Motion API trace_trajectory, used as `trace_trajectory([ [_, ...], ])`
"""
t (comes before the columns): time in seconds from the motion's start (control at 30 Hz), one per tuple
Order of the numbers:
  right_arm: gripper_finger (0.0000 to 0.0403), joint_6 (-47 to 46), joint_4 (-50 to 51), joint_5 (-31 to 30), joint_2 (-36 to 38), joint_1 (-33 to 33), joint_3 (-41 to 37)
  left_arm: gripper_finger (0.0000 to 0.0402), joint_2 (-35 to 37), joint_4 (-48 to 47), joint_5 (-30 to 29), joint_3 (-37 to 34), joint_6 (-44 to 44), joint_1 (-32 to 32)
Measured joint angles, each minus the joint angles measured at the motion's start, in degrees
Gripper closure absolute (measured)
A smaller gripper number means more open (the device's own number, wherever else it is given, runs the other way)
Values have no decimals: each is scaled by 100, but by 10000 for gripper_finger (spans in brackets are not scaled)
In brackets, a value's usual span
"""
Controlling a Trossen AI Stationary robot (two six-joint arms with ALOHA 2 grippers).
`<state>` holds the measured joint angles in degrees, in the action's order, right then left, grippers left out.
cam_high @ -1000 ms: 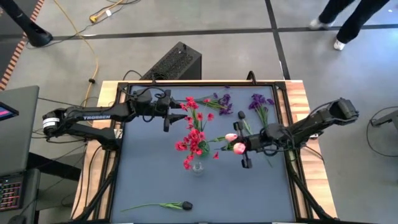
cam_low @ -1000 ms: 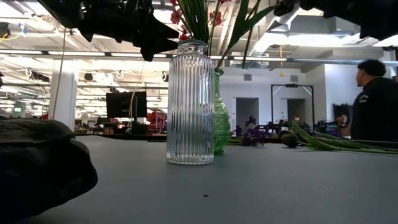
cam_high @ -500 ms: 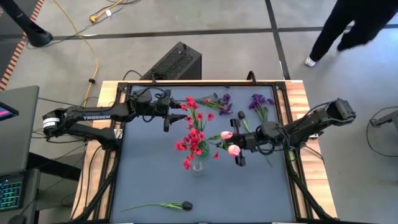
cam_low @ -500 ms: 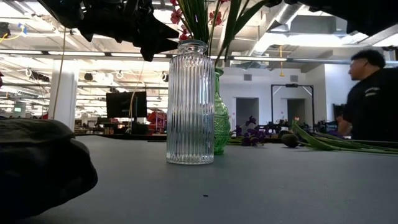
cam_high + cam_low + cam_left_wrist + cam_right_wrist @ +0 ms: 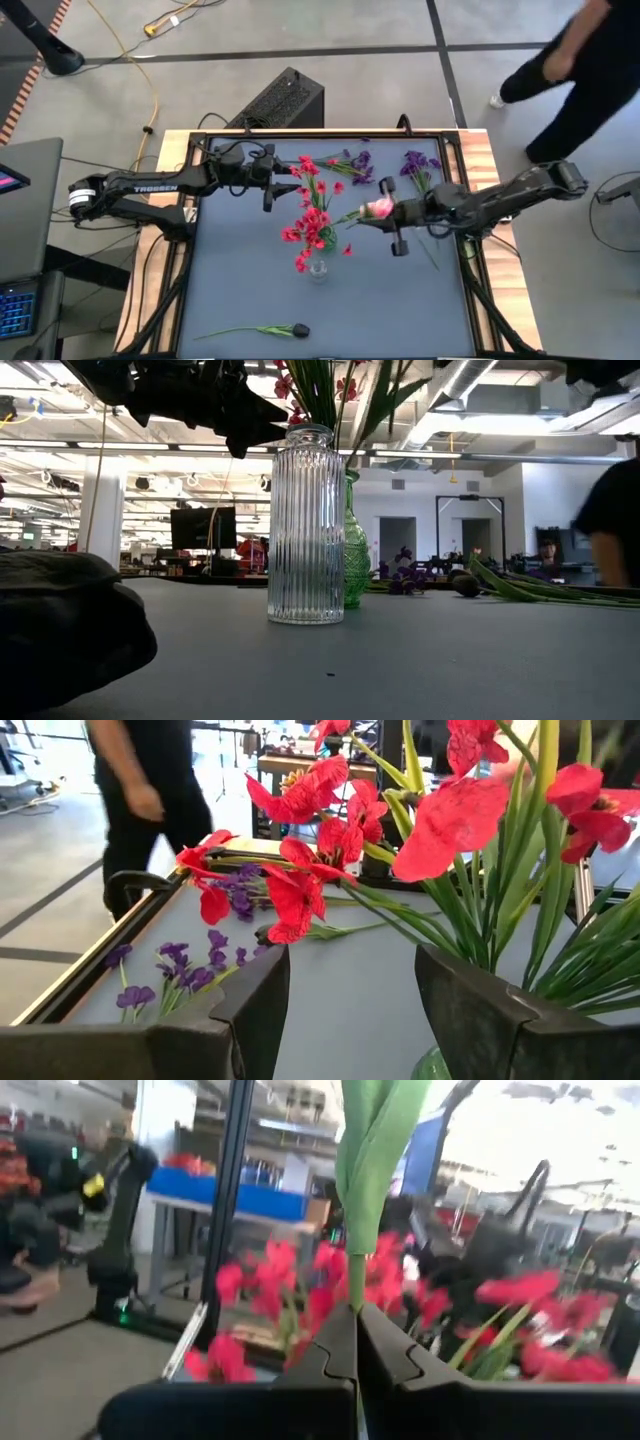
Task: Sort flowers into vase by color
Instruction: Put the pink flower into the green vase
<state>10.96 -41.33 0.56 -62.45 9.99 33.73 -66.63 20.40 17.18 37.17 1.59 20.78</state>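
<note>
Dark table — pink tulip in right gripper

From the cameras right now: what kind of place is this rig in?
Most likely an open-plan robotics lab or industrial workspace. The low view shows exposed ceiling ducts and rows of strip lights over distant workstations; the high view shows a bare concrete floor with a yellow cable, and a person walking past.
</note>
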Motion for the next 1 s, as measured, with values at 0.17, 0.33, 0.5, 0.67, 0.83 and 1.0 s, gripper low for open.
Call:
trace_trajectory([
  [0.17, 382, -256, 626, 0, 750, 15, -1, 196, 0, -2, -1, 0, -34, 0],
  [0.33, 382, -846, 2194, 257, 1291, 414, -1, 196, 0, -8, -1, 0, -60, 0],
  [0.5, 382, -890, 2410, 267, 1388, 1262, -99, 196, 0, -5, -1, 0, -181, 0],
  [0.67, 382, -684, 2344, -253, 1354, 1981, -471, 196, 0, -8, -1, 0, -183, 0],
  [0.83, 382, -981, 1227, -1249, 1069, 2145, -1244, 196, 0, -17, 1, 0, -182, 0],
  [1.0, 382, -861, -778, -1199, 304, 1845, -1821, 196, 0, -11, 1, 0, -171, 0],
])
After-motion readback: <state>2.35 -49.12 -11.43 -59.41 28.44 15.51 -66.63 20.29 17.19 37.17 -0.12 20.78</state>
